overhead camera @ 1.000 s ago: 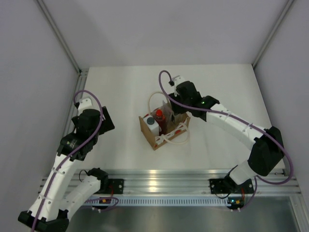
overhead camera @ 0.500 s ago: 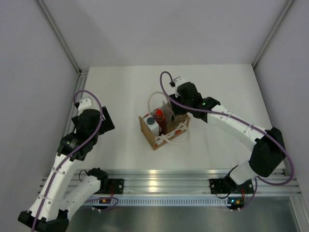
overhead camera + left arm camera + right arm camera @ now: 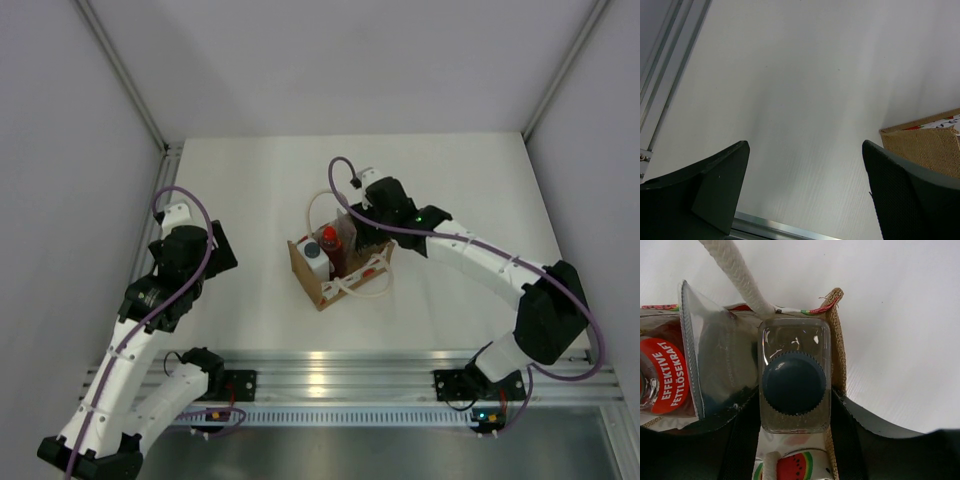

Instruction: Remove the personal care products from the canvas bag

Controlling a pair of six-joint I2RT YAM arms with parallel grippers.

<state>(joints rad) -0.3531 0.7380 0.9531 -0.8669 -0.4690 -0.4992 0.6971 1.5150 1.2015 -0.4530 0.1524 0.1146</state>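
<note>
The clear bottle [image 3: 794, 382] with its dark ribbed cap stands upright in a corner of the canvas bag [image 3: 335, 265], pressed close against the burlap wall. My right end effector [image 3: 796, 407] is down over it, one finger along the bottle's left side and the other on the far side of the bag wall, so bottle and wall both lie between my fingers. They stand partway apart; I cannot tell whether they are pressing on the bottle or only flanking it.

Just left of the bottle in my right wrist view is the flat crimped end of the squeeze tube [image 3: 715, 365], and beyond that a red label [image 3: 662, 375] with white lettering. A white rope handle [image 3: 735, 270] runs up from the bag's rim behind the bottle, and a watermelon print [image 3: 792, 467] shows on the bag below it.

From above, the red bottle [image 3: 329, 240] and the white bottle [image 3: 313, 252] with its grey cap also stand inside the bag, which sits near the middle of the white worktop [image 3: 250, 190].

My left end effector [image 3: 805, 150] hangs well off to the left above bare worktop, fingers spread wide with nothing between them.
</note>
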